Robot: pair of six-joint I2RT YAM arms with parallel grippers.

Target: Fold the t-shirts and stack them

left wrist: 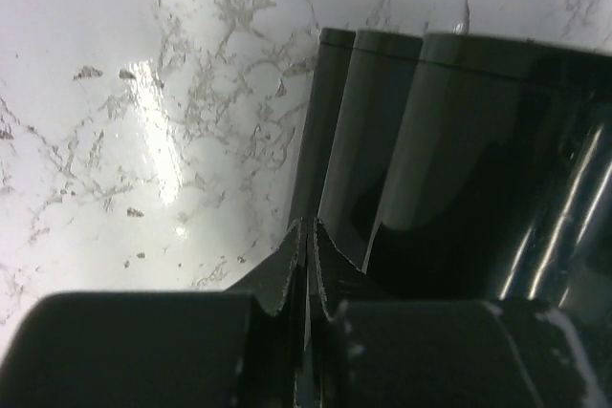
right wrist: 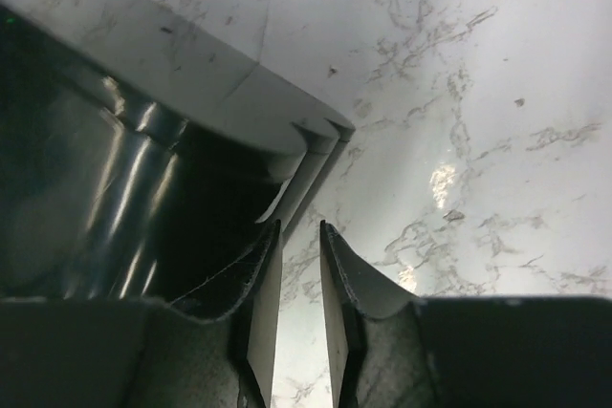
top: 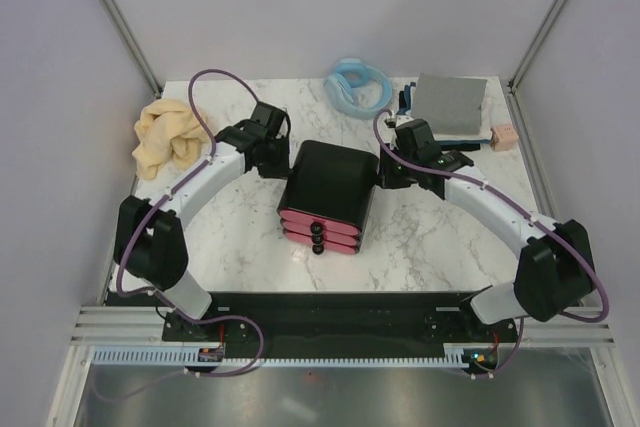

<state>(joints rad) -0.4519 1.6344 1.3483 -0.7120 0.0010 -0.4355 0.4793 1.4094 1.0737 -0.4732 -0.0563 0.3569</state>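
A pale yellow-cream t-shirt (top: 168, 137) lies crumpled at the back left of the marble table (top: 230, 237). At the back right, a grey t-shirt (top: 450, 105) lies folded flat on a small pile, with a dark edge showing beneath it. My left gripper (top: 278, 159) (left wrist: 308, 226) is shut with nothing between its fingers, its tips right beside the left side of the black box stack (top: 330, 182) (left wrist: 459, 160). My right gripper (top: 385, 172) (right wrist: 299, 226) is open by a narrow gap with bare marble showing through it, next to the stack's right side (right wrist: 115, 169).
The black boxes with pink-red fronts stand stacked in the table's middle between both grippers. A light blue ring-shaped thing (top: 355, 82) lies at the back centre. A small pink object (top: 503, 137) sits by the grey pile. Walls close in the table on three sides.
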